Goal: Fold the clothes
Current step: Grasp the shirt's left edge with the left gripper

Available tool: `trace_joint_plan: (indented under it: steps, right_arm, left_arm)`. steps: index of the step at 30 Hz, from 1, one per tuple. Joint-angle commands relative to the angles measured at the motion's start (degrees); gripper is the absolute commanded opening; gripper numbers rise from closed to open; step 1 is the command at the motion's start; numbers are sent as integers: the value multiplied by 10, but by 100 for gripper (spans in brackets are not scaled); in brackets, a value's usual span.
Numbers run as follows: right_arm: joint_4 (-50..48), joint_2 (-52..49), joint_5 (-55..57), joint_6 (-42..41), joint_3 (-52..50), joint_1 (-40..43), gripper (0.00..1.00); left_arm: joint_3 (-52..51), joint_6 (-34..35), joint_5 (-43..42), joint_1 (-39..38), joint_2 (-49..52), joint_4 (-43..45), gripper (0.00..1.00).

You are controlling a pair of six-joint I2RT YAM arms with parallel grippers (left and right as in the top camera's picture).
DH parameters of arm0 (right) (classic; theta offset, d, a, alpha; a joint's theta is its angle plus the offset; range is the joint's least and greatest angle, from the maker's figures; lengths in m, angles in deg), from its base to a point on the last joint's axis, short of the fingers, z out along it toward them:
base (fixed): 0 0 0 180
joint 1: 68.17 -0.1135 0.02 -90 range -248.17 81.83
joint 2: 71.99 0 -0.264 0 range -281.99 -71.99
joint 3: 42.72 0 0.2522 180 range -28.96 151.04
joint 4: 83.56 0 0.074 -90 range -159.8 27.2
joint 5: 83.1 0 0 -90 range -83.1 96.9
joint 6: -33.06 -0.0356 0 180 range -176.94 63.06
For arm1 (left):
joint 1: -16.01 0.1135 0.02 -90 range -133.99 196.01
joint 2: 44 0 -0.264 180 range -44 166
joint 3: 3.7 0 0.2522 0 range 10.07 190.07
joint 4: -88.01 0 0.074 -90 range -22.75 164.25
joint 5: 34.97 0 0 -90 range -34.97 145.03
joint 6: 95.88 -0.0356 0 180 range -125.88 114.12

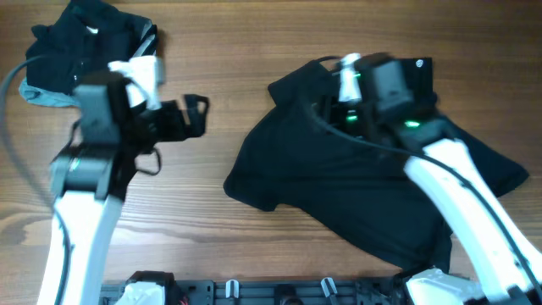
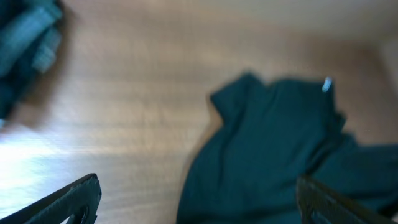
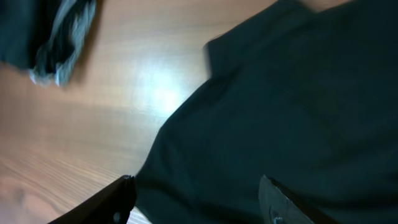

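A loose black shirt (image 1: pixel 339 191) lies spread and rumpled on the wooden table, right of the middle. It has a small white mark near its far edge. It also shows in the left wrist view (image 2: pixel 280 149) and in the right wrist view (image 3: pixel 280 106). A folded stack of black clothes (image 1: pixel 80 42) with a grey-blue edge sits at the far left corner. My left gripper (image 1: pixel 193 114) is open and empty over bare wood between the stack and the shirt; its fingers show in its own view (image 2: pixel 198 183). My right gripper (image 1: pixel 332 114) is open well above the shirt's far part (image 3: pixel 196 183).
The wooden table (image 1: pixel 212 212) has bare surface between the stack and the shirt and along the front left. A black rail with the arm bases (image 1: pixel 254 292) runs along the near edge. A grey cable (image 1: pixel 13 127) loops at the left edge.
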Motion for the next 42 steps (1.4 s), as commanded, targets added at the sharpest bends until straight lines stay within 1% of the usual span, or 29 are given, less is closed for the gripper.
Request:
trace_joint_plan:
  steps: [1, 3, 6, 8, 9, 10, 11, 12, 14, 15, 17, 18, 19, 21, 23, 25, 26, 27, 28, 29, 31, 33, 35, 36, 38, 39, 40, 41, 42]
  right_arm:
    - [43, 57, 5, -57, 6, 73, 69]
    - [66, 63, 3, -57, 6, 96, 70]
    - [88, 61, 3, -57, 6, 101, 70]
    - [90, 61, 3, -62, 6, 101, 71]
    - [90, 61, 3, -69, 6, 101, 72]
    - [94, 61, 3, -76, 6, 101, 75]
    - [94, 61, 3, -76, 6, 101, 75]
    - [94, 61, 3, -76, 6, 101, 75]
    - [94, 61, 4, -76, 6, 101, 75]
    - [94, 61, 4, -78, 6, 101, 75]
    - [96, 61, 10, -91, 6, 101, 75]
    - [96, 61, 18, -91, 6, 101, 75]
    - [96, 61, 24, -91, 6, 101, 75]
    - [96, 61, 24, -91, 6, 101, 75]
    - [96, 61, 24, -90, 6, 101, 75]
    - [96, 60, 26, -91, 6, 101, 75]
    - [98, 60, 26, -91, 6, 101, 75]
    - [102, 60, 26, -90, 6, 101, 75]
    - [103, 59, 30, -88, 6, 101, 75]
    - [103, 57, 47, -84, 6, 101, 77]
    - [116, 47, 123, -84, 6, 102, 81]
    - [134, 28, 134, -85, 6, 115, 81]
    - [153, -10, 132, -86, 6, 152, 81]
    - [156, -24, 130, -85, 6, 170, 81]
    - [156, -63, 125, -84, 6, 223, 81]
    - [156, -85, 122, -84, 6, 249, 81]
    - [156, -114, 108, -76, 6, 281, 81]
    - [156, -144, 97, -69, 6, 306, 81]
    - [155, -178, 84, -58, 6, 328, 81]
  left_arm:
    - [6, -75, -7, -92, 157, 29, 100]
    - [6, -93, 2, -131, 251, 82, 99]
    - [6, -109, 17, -164, 369, 182, 98]
    - [6, -110, 50, -174, 432, 245, 91]
    - [6, -110, 55, -176, 447, 260, 84]
    - [6, -110, 56, -177, 464, 284, 74]
    - [6, -110, 56, -177, 471, 304, 72]
    - [6, -110, 56, -177, 472, 319, 66]
    - [6, -110, 56, -177, 472, 334, 49]
    - [6, -110, 61, -177, 472, 328, 35]
    - [6, -110, 87, -176, 472, 309, 18]
    - [6, -110, 85, -176, 472, 304, 25]
    - [6, -110, 75, -177, 472, 306, 68]
    - [6, -110, 68, -182, 472, 308, 72]
    - [6, -110, 66, -193, 477, 313, 69]
    - [6, -110, 66, -203, 494, 317, 57]
    - [6, -110, 66, -204, 496, 316, 45]
    - [6, -110, 66, -205, 498, 314, 23]
    - [6, -110, 67, -204, 497, 314, 10]
    - [6, -110, 76, -203, 497, 315, 4]
    - [7, -56, 189, -189, 495, 306, 4]
    - [12, -9, 303, -155, 482, 264, 4]
    - [16, 10, 353, -85, 460, 213, 4]
    - [16, 20, 340, -56, 451, 200, 4]
    - [16, 19, 257, 3, 433, 177, 4]
    - [16, 20, 246, 21, 426, 168, 7]
    - [16, 28, 248, 37, 418, 154, 13]
    - [16, 50, 247, 53, 409, 139, 14]
    - [16, 51, 235, 63, 400, 132, 17]
